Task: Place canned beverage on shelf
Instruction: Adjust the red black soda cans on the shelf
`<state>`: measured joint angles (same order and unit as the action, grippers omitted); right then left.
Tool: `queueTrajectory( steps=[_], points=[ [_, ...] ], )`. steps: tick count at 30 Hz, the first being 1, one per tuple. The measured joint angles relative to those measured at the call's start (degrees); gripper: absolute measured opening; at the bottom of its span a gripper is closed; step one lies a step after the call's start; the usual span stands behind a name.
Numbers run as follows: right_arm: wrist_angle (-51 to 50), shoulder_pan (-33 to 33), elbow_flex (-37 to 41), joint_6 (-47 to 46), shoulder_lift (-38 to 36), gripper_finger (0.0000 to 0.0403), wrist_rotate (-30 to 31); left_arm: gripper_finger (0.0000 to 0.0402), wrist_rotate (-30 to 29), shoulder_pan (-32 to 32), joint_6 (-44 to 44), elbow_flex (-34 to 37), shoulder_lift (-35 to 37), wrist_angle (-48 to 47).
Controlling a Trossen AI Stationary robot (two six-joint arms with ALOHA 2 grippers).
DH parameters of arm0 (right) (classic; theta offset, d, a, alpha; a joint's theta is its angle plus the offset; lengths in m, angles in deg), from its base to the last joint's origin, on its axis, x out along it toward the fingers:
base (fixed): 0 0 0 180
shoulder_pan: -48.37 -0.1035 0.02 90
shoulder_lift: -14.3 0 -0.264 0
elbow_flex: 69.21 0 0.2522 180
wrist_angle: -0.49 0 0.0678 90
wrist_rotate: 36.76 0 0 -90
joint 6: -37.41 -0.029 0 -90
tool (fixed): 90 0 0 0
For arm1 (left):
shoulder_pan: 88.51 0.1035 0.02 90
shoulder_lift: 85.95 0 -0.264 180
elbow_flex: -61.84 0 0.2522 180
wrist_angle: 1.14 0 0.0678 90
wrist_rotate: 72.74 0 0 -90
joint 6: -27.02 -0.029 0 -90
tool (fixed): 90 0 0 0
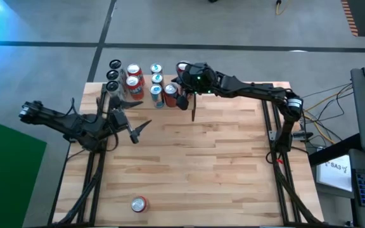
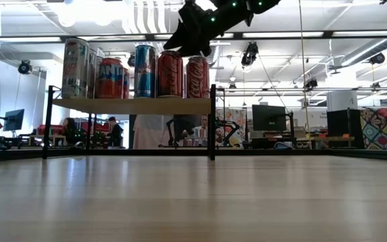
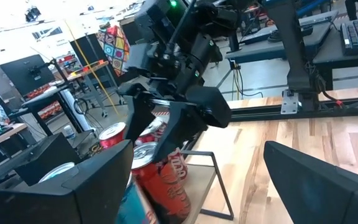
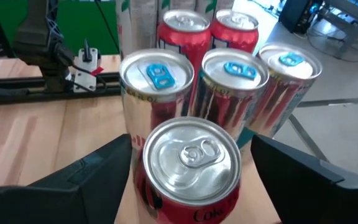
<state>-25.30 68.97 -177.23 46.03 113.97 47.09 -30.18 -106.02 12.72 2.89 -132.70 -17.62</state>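
The shelf (image 2: 133,105), a light wood board on thin black uprights, stands at the table's far edge and carries several upright cans (image 1: 135,79). At the row's right end, nearest the table's middle, stands a red cola can (image 4: 188,165) (image 2: 197,76) on its base. My right gripper (image 4: 191,186) (image 1: 181,96) is open above it, one finger on each side of the can with a gap to it. My left gripper (image 1: 134,120) hangs open over the table's left part, holding nothing.
One more red can (image 1: 139,204) stands upright near the table's near edge. Blue-tabbed and red cans (image 4: 229,68) stand packed right behind the cola can. The middle of the tabletop (image 1: 208,164) holds nothing.
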Motion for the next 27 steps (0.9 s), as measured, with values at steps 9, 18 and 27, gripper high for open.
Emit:
queueTrajectory(
  steps=[9, 18, 27],
  points=[
    [-0.77, -0.53, -0.03, 0.14, -4.0, 0.0309, -0.24, 0.0304, 0.01, 1.45, -1.16, -0.03, -3.84, 6.03],
    [-8.62, -0.86, -0.14, 2.47, -9.42, 0.0225, -0.24, 0.0177, 3.64, 4.68, -1.29, -3.23, -7.19, 5.25],
    [-15.05, -0.87, 4.2, 7.39, -12.91, 0.0047, -0.25, 0.0008, 4.08, 5.47, -2.65, -5.68, -12.15, 4.29]
  ],
)
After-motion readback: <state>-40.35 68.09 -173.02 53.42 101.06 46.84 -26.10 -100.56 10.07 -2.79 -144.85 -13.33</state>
